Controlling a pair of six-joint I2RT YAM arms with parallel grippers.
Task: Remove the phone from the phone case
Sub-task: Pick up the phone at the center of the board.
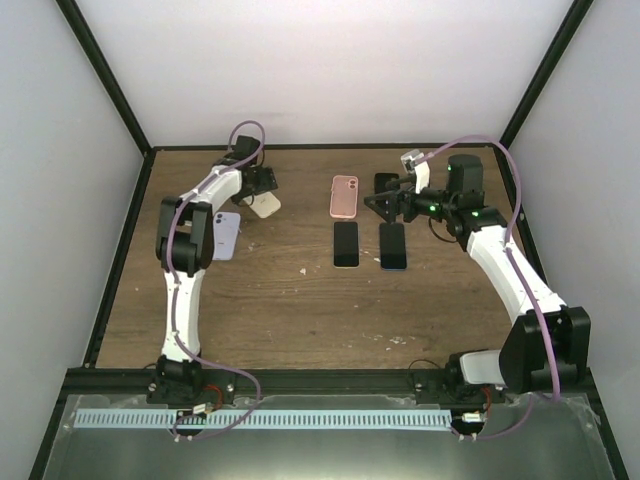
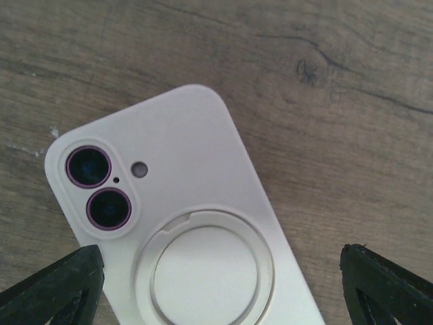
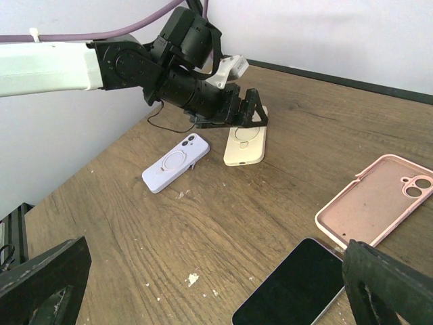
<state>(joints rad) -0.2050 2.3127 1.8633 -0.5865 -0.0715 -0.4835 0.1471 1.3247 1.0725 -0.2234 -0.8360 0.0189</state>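
Observation:
A cream phone case (image 2: 203, 203) lies back-up on the wooden table, with a ring stand and the phone's two purple-rimmed lenses showing through its cut-out. My left gripper (image 2: 220, 271) hovers over the case, open, with one black fingertip (image 2: 61, 281) on each side of it and not touching. The top view shows this case (image 1: 266, 208) at the back left under the left gripper (image 1: 262, 190). My right gripper (image 1: 385, 207) stands open at the back right, above the table near a bare phone (image 1: 393, 246), holding nothing.
A lavender cased phone (image 1: 226, 236) lies left of the cream one. An empty pink case (image 1: 345, 195) lies at the back centre, inner side up, with a black-screened phone (image 1: 346, 244) in front of it. Black frame rails border the table.

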